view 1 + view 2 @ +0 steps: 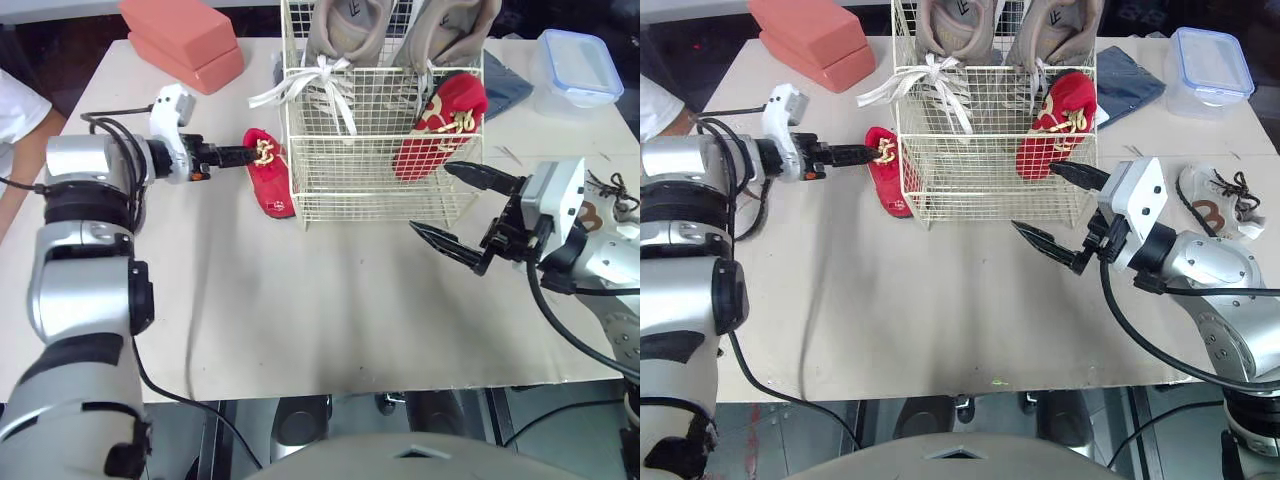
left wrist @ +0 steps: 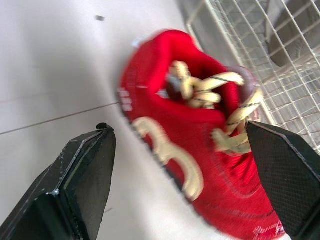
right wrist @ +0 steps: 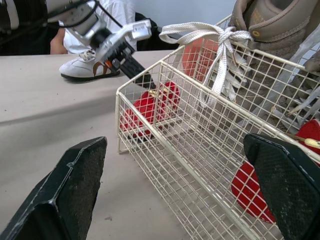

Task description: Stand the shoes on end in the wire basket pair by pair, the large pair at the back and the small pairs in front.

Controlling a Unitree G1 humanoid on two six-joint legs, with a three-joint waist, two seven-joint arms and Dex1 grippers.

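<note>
Nearly paired: left arm at the shoe, right arm idle.
On the counter [image 1: 300, 320], the wire basket [image 1: 380, 195] holds the large pair [image 1: 345, 30] at the back and one red shoe [image 1: 440, 125] front right; the loose red shoe [image 1: 272, 185] lies just beside its left wall. Your left jaws gape around the laced collar; right jaws hang wide, empty. Likely light and soft: pinch the firmer heel.

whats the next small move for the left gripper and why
Probably close the left gripper on the red shoe: its open fingers straddle the shoe, which lies on the table outside the wire basket, while its mate already stands inside at the front.
</note>
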